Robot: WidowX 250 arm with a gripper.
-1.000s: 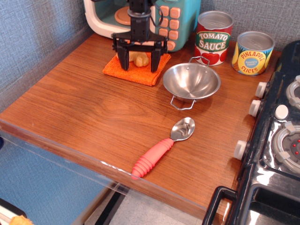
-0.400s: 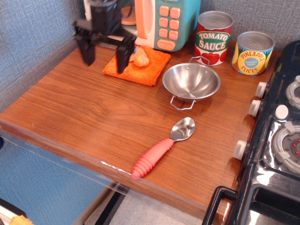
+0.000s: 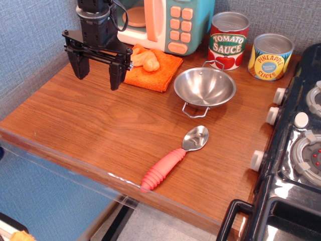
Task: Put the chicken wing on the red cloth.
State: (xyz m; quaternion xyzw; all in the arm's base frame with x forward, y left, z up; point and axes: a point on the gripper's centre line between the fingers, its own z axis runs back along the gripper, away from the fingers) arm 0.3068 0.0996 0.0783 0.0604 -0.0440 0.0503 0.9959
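The golden-orange chicken wing (image 3: 145,58) lies on the orange-red cloth (image 3: 159,71) at the back of the wooden counter, in front of the toy microwave. My black gripper (image 3: 97,76) hangs to the left of the cloth, above the counter. Its two fingers are spread wide apart with nothing between them. The right finger (image 3: 115,75) covers the cloth's left edge. The wing is free of the gripper.
A steel bowl (image 3: 204,88) stands right of the cloth. A spoon with a red handle (image 3: 173,159) lies nearer the front edge. Tomato sauce can (image 3: 228,40) and pineapple can (image 3: 270,56) stand at the back right. A toy microwave (image 3: 163,22) is behind the cloth. A toy stove (image 3: 296,150) borders the right side.
My gripper was open around the wing on the cloth. It has lifted off and moved left, leaving the wing lying on the cloth.
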